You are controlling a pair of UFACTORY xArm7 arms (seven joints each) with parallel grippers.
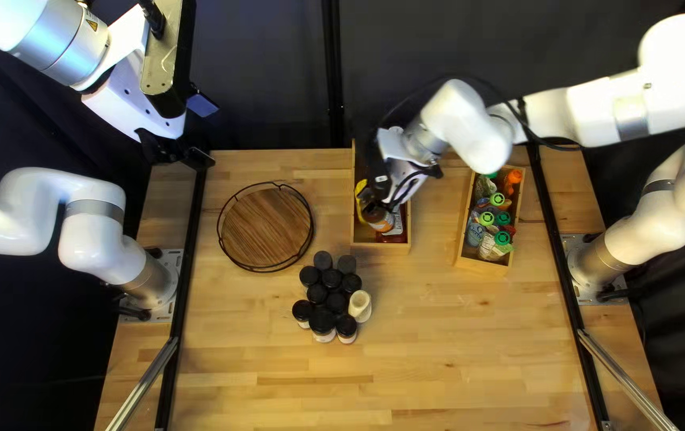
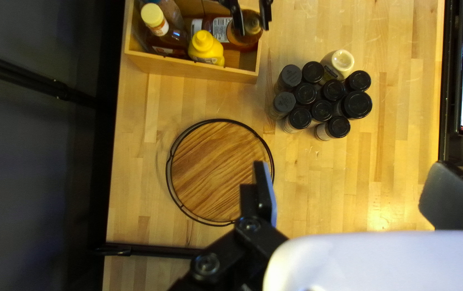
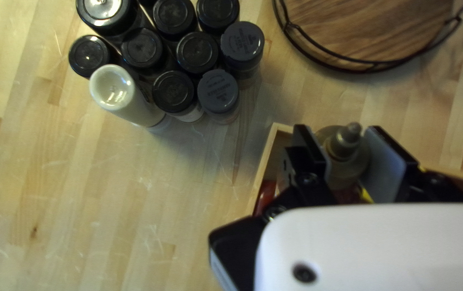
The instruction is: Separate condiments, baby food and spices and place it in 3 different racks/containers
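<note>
In the top left view, the left arm reaches high, its gripper (image 1: 186, 152) pointing down up and left of the round tray (image 1: 265, 227), fingers spread wide around nothing. The right arm stretches over from the far right, wrist slanting down into the box (image 1: 380, 248) right of the tray; its gripper (image 1: 373, 202) has its fingers on both sides of a brown bottle (image 1: 376, 221). Mustard (image 2: 206, 49) is in that box too. Farther right of the tray, another box (image 1: 482, 266) holds food pouches (image 1: 487, 219). Black-lidded jars (image 1: 321, 320) and a pale bottle (image 1: 361, 306) stand below and right of the tray.
</note>
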